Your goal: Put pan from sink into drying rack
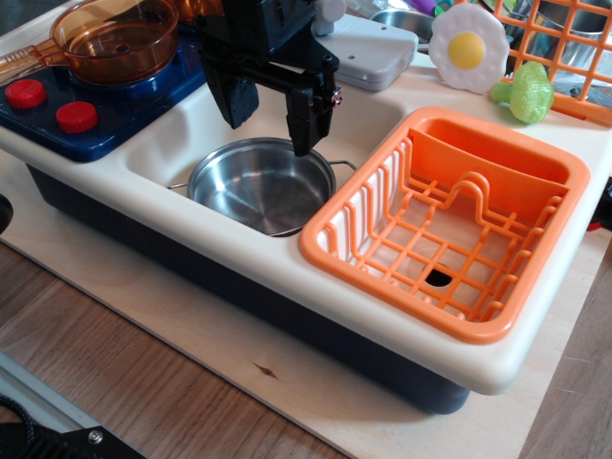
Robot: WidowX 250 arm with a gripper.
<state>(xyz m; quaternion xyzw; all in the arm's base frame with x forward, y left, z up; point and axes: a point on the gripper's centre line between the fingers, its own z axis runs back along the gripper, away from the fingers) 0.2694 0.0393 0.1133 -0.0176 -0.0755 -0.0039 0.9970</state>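
The shiny steel pan (260,184) sits upright in the left basin of the cream-white sink (182,129), a wire loop handle showing at each side. My black gripper (268,120) hangs open just above the pan's far rim, its fingers (303,120) spread apart and empty. The orange drying rack (449,220) fills the right basin, empty, with a raised divider across its middle; the drain hole shows through its grid bottom.
An amber plastic pan (115,38) rests on the blue stove with red knobs (76,117) at far left. A toy fried egg (468,48), a green toy (529,94), a flat orange wire grid (564,48) and a grey faucet block (368,53) lie behind.
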